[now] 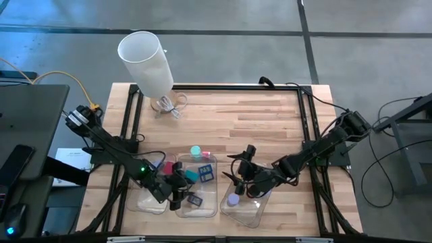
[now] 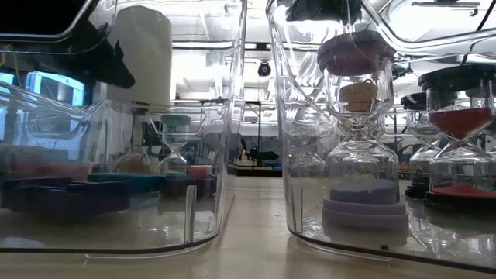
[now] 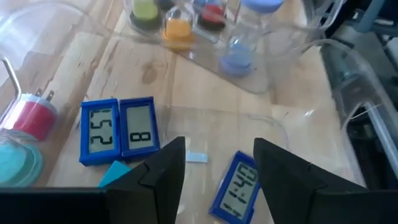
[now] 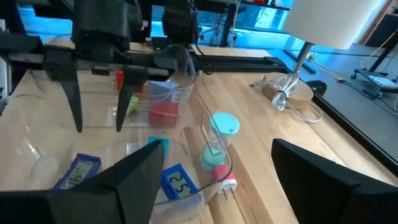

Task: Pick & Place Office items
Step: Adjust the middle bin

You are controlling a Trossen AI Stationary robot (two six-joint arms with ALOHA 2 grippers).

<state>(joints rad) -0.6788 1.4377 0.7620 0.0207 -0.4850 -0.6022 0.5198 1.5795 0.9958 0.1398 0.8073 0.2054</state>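
Left tool (image 3: pixel 214 177) open, blue clock (image 3: pixel 235 188) reading 11:40

Left arm reaches in from the table's left edge, its gripper (image 1: pixel 181 191) low over the front centre of the table, fingers (image 3: pixel 163 177) parted with nothing between them. Right arm reaches in from the right edge, elbow raised, its gripper (image 1: pixel 237 177) near the front centre, fingers (image 4: pixel 134 180) spread wide and empty. The two grippers are near each other but apart.
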